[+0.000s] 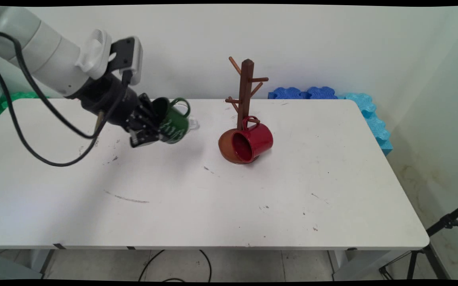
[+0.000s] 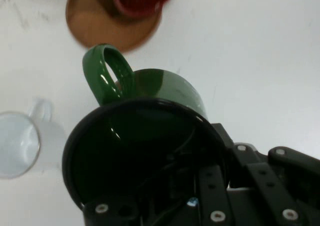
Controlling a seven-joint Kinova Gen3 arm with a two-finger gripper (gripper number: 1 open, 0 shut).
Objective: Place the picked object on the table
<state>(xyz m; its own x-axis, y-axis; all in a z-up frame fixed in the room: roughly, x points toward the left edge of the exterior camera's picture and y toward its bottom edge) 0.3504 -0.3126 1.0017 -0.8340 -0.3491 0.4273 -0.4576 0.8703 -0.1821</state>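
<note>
– Green mug, item one: location?

– Off the table, held in the air over its left rear part, tipped on its side. The mouth faces the arm and the handle is uppermost.

– Held how?

– Gripper is clamped on the rim wall. In the hand view one finger reaches inside the mug and the rest of the linkage sits outside it.

– Appearance?

– Glossy dark green glaze, dark interior, thick loop handle. There is pale lettering on the side, too small to read.

– Nearest neighbour?

– White mug, just behind and beside it on the table. In the hand view it lies to the left, apart from the green one.

– Further out?

– Wooden mug tree to the right, upright on a round brown base, all but one low peg bare. A red mug hangs tilted near its foot, against the post. Its handle is hooked over the low peg.

– Beyond that?

– Blue foam tiles along the far right edge.
</note>
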